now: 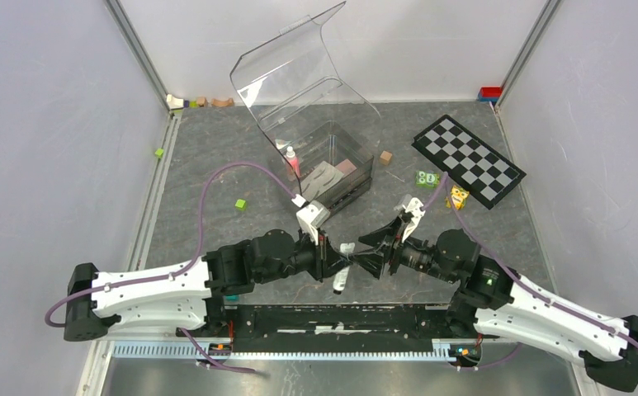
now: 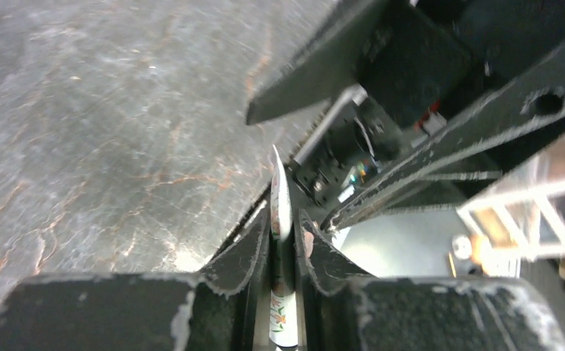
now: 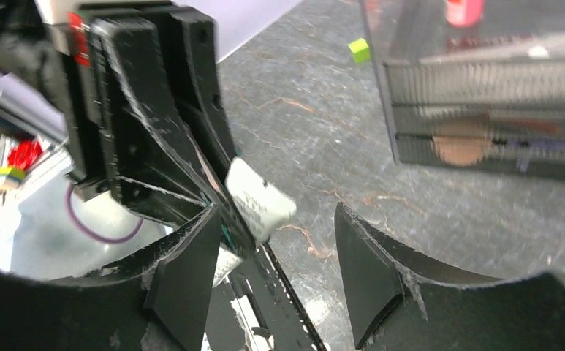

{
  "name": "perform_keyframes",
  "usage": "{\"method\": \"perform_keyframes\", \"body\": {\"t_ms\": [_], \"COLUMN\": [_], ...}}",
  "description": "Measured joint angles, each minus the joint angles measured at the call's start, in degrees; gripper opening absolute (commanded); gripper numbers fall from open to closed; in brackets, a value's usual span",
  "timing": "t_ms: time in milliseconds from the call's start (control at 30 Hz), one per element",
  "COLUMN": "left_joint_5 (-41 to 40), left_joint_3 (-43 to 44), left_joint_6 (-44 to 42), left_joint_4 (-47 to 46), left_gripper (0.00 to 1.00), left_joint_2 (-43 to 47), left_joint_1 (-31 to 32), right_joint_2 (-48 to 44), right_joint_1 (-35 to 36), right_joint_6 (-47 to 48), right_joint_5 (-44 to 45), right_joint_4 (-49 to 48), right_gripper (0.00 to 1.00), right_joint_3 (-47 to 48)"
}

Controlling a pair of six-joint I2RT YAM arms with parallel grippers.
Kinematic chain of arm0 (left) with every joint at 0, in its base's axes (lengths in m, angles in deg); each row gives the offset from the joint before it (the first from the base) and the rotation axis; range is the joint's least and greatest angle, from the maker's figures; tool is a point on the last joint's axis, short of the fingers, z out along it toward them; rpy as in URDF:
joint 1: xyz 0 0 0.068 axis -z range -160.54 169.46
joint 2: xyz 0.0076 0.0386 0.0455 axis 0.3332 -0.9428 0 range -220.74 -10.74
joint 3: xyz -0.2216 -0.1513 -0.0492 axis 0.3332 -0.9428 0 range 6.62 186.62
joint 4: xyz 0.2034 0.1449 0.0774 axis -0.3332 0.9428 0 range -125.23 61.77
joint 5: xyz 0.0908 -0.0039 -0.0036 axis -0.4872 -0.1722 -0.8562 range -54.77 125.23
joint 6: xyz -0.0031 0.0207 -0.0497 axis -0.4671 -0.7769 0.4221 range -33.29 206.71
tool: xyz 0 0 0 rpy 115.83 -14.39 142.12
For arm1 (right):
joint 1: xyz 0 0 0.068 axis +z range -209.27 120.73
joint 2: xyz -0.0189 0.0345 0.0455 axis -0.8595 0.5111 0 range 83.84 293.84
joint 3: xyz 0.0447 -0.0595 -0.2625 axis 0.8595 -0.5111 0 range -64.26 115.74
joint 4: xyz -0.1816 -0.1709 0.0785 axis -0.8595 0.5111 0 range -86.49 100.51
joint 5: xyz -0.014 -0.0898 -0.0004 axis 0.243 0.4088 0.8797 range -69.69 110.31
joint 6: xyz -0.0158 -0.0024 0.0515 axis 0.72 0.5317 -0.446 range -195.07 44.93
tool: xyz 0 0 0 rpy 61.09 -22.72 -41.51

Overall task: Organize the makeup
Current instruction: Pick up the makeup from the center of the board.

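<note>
Step in hand, by my judgement: handover. My left pincer (image 2: pixel 283 245) is clamped on the white tube (image 2: pixel 281 208), at 6 o'clock on the grey stone-look counter (image 1: pixel 216 148). My right pincer (image 3: pixel 272 281) stands apart, holding nothing. Next move: pass the tube from my left pincer to my right. White walls (image 1: pixel 51 124) enclose the counter

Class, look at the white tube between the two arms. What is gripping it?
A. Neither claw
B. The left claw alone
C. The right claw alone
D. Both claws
B: the left claw is pinched shut on the tube, while the right claw stands open with its fingers spread wide to either side of it.
</note>
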Motion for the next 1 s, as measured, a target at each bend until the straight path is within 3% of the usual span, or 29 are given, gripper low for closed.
{"method": "perform_keyframes", "body": {"t_ms": [167, 433, 767, 933, 1000], "left_joint_5": [12.11, 24.46, 28.74, 29.22, 29.22], "left_joint_3": [0.0, -0.31, -0.68, -0.87, -1.05], "left_joint_6": [-7.15, -10.95, -12.57, -12.59, -12.59], "left_joint_4": [-0.87, -3.63, -5.01, -5.86, -5.92], "left_gripper": [0.2, 0.19, 0.15, 0.15, 0.15], "left_joint_2": [1.55, 4.04, 5.55, 5.55, 5.57], "left_joint_1": [0.02, 0.0, 0.0, 0.0, 0.0], "right_joint_2": [0.55, 1.6, 3.56, 3.08, 3.08], "right_joint_1": [0.02, 0.02, 0.02, 0.02, 0.02], "right_joint_6": [8.57, 14.84, 13.92, 12.81, 12.46], "right_joint_5": [-7.82, -18.62, -26.05, -28.09, -28.83], "right_joint_4": [3.67, 8.13, 8.68, 6.69, 6.21], "right_gripper": [0.62, 0.57, 0.44, 0.32, 0.22], "right_joint_3": [6.4, 11.56, 11.61, 11.61, 11.61]}}
